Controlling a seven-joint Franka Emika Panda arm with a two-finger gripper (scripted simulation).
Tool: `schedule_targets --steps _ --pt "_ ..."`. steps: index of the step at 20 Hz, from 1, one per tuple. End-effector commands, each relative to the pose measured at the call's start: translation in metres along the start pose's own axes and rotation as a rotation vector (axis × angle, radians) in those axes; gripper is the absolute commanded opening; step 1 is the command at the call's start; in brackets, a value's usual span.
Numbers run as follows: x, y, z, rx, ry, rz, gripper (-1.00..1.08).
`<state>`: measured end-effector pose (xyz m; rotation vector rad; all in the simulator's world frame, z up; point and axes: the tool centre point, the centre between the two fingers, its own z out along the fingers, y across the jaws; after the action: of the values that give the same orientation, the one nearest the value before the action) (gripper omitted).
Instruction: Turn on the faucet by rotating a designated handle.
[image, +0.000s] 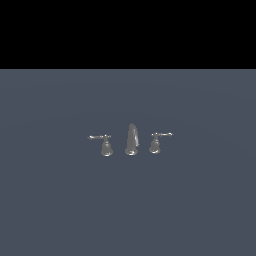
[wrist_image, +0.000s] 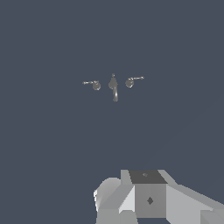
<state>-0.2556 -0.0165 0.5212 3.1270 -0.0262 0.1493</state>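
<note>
The faucet (image: 131, 140) is a tiny grey metal set on the dark grey floor: a tall curved spout in the middle and two lever handles on bell-shaped bases. The handle (image: 105, 143) stands on the exterior view's left, and its thin lever points left. The twin handle (image: 156, 142) has its lever pointing right. In the wrist view the faucet (wrist_image: 113, 85) lies far off, with the handle (wrist_image: 95, 84) beside the spout. Only part of my gripper (wrist_image: 146, 194) shows, at the picture's edge and far from the faucet. Its fingers are not clear. The arm is out of the exterior view.
A flat dark grey floor (image: 60, 200) stretches all around the faucet. A black band fills the upper part of the exterior view.
</note>
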Motion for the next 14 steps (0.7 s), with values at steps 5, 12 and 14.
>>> schedule_targets --steps 5,12,14 --pt "0.000 -0.002 0.003 0.000 0.000 0.009 -1.00" --pt "0.004 -0.013 0.020 -0.003 -0.004 0.065 -1.00" --pt "0.005 -0.017 0.028 -0.004 -0.005 0.090 -1.00"
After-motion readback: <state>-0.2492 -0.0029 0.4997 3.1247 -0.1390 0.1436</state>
